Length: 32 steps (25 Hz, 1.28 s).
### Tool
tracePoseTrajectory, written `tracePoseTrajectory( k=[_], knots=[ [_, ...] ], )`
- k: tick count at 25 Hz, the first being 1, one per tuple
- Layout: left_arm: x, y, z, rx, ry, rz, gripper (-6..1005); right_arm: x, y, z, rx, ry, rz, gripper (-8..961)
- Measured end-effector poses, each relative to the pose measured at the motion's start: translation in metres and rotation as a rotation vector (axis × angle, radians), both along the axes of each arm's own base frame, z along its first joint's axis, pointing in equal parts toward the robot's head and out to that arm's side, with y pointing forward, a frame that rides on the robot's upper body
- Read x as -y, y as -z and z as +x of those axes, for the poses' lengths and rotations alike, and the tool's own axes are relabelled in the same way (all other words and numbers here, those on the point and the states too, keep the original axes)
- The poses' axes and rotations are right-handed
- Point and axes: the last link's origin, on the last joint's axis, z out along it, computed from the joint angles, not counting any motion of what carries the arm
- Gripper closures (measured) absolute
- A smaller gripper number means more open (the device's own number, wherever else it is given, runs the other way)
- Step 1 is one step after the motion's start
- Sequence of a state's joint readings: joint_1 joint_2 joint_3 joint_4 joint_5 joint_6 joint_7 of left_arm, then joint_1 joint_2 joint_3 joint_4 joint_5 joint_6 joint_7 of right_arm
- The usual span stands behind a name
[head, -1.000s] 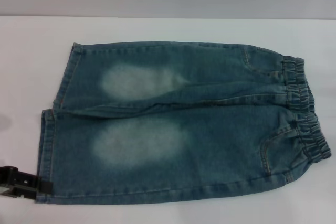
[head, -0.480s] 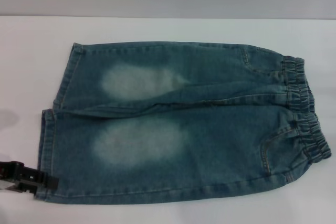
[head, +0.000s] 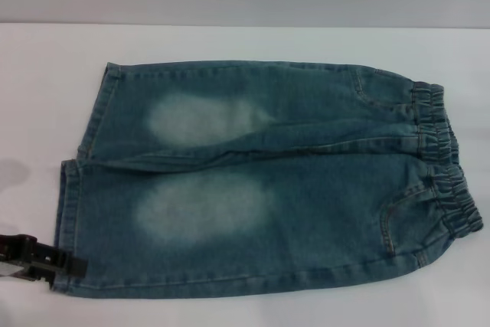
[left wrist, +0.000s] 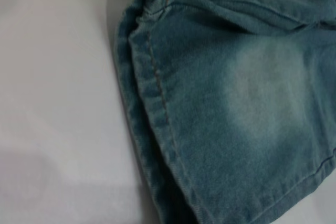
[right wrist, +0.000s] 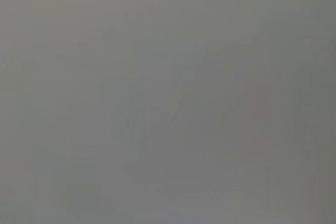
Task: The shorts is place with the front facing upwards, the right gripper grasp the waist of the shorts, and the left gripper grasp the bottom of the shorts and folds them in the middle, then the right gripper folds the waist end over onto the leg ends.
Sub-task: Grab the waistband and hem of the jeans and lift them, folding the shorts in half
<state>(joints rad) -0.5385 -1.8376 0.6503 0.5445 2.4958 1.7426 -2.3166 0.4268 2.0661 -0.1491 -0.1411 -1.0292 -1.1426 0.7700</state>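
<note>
The shorts (head: 260, 178) lie flat and front up on the white table (head: 46, 89), with the gathered elastic waistband (head: 444, 166) toward the robot's right and the bottom of the shorts (head: 73, 189), the two hemmed leg openings, toward its left. From the head view, the left gripper (head: 65, 264) sits low at the near left corner of the garment, its black fingertips reaching the hem of the nearer leg; whether the fingers are parted or closed on the cloth cannot be told from here. The left wrist view gives what the head view lacks: a close look at that same leg hem (left wrist: 152, 103), its narrow stitched edge with orange thread, the denim slightly rumpled at the corner, and the pale faded patch (left wrist: 262, 93) just beyond it, all resting on the table (left wrist: 52, 77). It shows none of the gripper's own fingers. The right wrist view shows only a featureless grey field, and the right gripper appears in no view.
</note>
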Motion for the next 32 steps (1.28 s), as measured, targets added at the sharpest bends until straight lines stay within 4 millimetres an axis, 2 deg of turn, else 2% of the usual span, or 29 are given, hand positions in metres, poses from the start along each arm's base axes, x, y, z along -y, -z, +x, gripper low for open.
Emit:
tracePoseTrajectory(
  k=[12,22,29,32],
  knots=[
    [0.0026,-0.0009,-0.0013,0.000,-0.004,-0.003,401,0.0014,0.0006,0.0012,-0.007,0.006,0.004,453],
    [0.0017,-0.0032,-0.0027,-0.009,-0.010,0.001,829,0.0048,0.0010,0.0036,-0.009,0.015,0.005,454],
    [0.0024,-0.0011,-0.0033,-0.029,-0.006,-0.019,963,0.0053,0.0012,0.0040,-0.014,0.015,0.005,454],
    [0.0016,-0.0015,-0.0035,-0.028,-0.007,-0.010,962,0.0042,0.0011,0.0025,-0.023,-0.002,-0.008,454]
  ],
)
